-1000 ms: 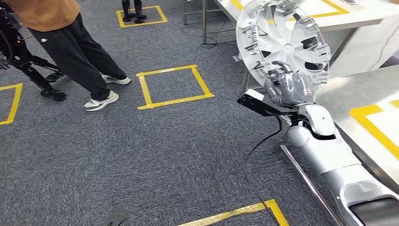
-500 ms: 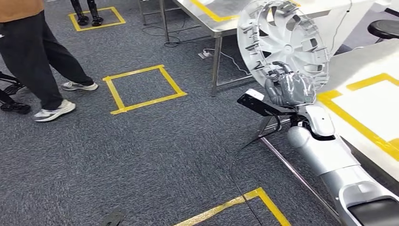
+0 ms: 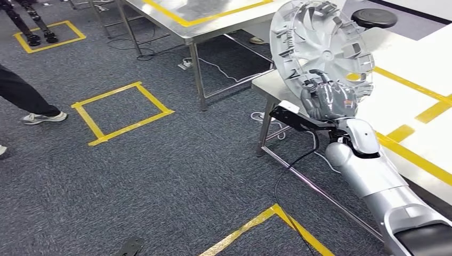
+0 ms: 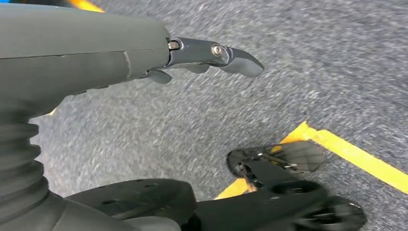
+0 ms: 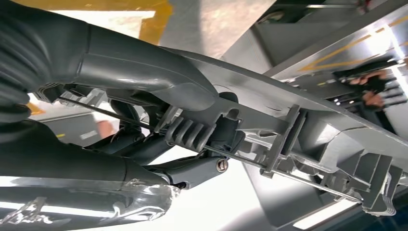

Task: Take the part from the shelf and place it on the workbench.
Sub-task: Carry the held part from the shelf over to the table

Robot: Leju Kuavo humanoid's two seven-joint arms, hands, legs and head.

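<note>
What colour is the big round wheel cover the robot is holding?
Silver-grey; the round plastic wheel cover shows best in the head view.

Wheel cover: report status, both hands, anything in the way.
Right hand grips wheel cover at its lower rim, held upright above the workbench edge. Left hand holds nothing, hanging over carpet. No obstruction seen on the near bench.

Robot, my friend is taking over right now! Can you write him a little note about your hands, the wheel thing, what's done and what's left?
Right hand: grips the wheel cover by its lower rim, held upright in the air, over the edge of the white workbench.
Left hand: holds nothing, hangs over the carpet.
Done: the part is off the shelf and carried up to the bench.
Left: lay the cover on the workbench, perhaps in the yellow tape frame, then let go.
</note>
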